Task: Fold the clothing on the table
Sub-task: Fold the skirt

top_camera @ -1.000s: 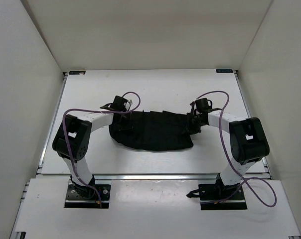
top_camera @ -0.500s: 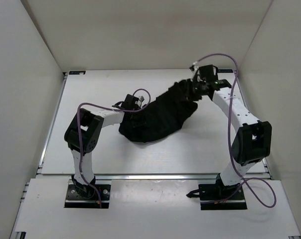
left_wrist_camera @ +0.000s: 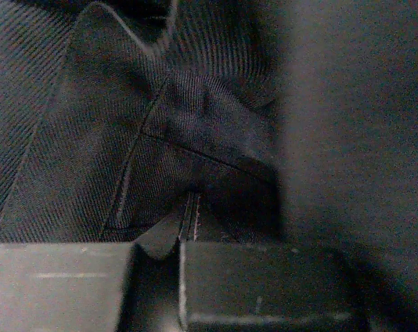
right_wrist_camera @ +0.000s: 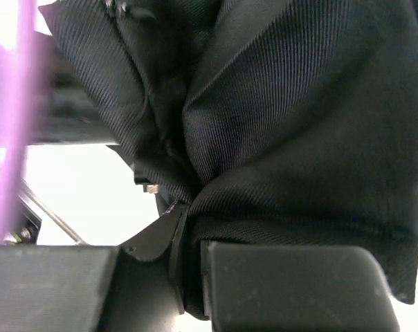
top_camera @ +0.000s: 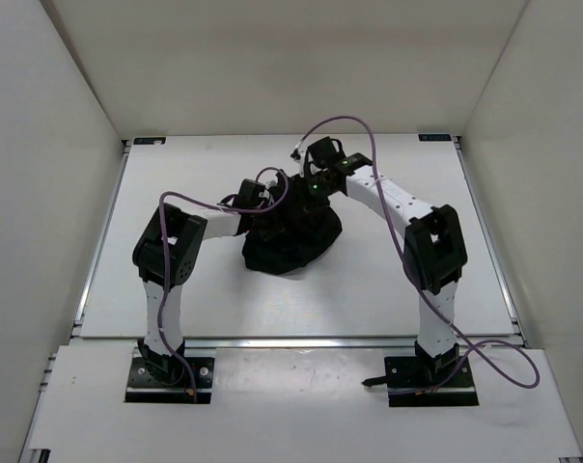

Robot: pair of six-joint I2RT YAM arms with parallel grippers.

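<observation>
And here's the black pleated skirt [top_camera: 293, 243], gathered into a dark heap near the middle of the white tabletop [top_camera: 176, 280], just toward 12 o'clock of centre in the overhead view. Both arms reach in over it, very close together. The left fingers [top_camera: 263, 201] sit at the heap's 11 o'clock edge, and the right fingers [top_camera: 311, 189] are right beside them at about 12 to 1 o'clock, so the two grips nearly meet over the far side of the cloth. On the left wrist view black twill fills the whole frame. The left fingers [left_wrist_camera: 164, 238] are pinched tight on a stitched fold of the skirt [left_wrist_camera: 195, 131], which rises from the tips toward 12 o'clock with a seam line running across it. Over to the right wrist: the right fingers [right_wrist_camera: 153, 242] are clamped on a bunched pinch of the skirt [right_wrist_camera: 299, 124]. The fabric balloons out from the tips toward 12 and 2 o'clock and drapes over the finger on the 3 o'clock side. Bare tabletop [right_wrist_camera: 84, 187] shows bright at 9 o'clock, and a blurred purple cable [right_wrist_camera: 15, 104] runs down the frame's 9 o'clock edge. The rest of the skirt slumps toward 6 o'clock of both grips, with its lower edge lying on the tabletop.
</observation>
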